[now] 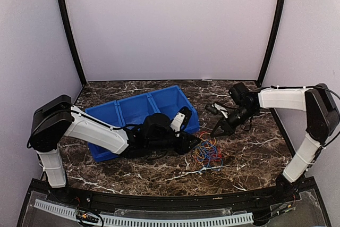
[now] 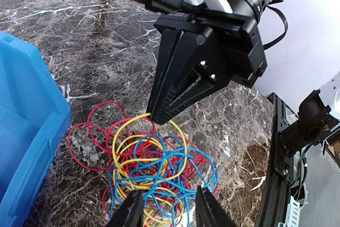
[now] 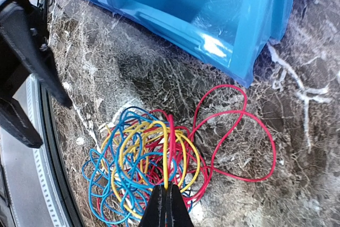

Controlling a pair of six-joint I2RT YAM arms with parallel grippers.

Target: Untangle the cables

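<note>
Pinching yellow strand of cables (image 3: pixel 143 168), right hand (image 3: pixel 166 198) closed; left hand (image 2: pixel 166 201) open over them; only wrist views show this.

table top (image 1: pixel 255 152): stone-look surface, dark brown with white veining, polished, with soft reflections.
bin (image 3: pixel 212 14): blue moulded plastic, smooth and glossy, with bright highlights along its walls.
cables (image 2: pixel 154 163): red, blue and yellow plastic sheathing, smooth, slight sheen.
right gripper (image 2: pixel 158 117): black plastic, matt; the fingers (image 2: pixel 172 78) carry a fine ribbed texture on their flat faces.
left gripper (image 2: pixel 169 208): black plastic, matt with a faint sheen.
arm shells (image 1: pixel 98 130): white plastic, smooth, semi-gloss.
joint housings (image 1: pixel 50 123): black, matt.
enclosure walls (image 1: pixel 170 25): pale, flat, matt.
frame posts (image 1: pixel 68 30): black, smooth.
</note>
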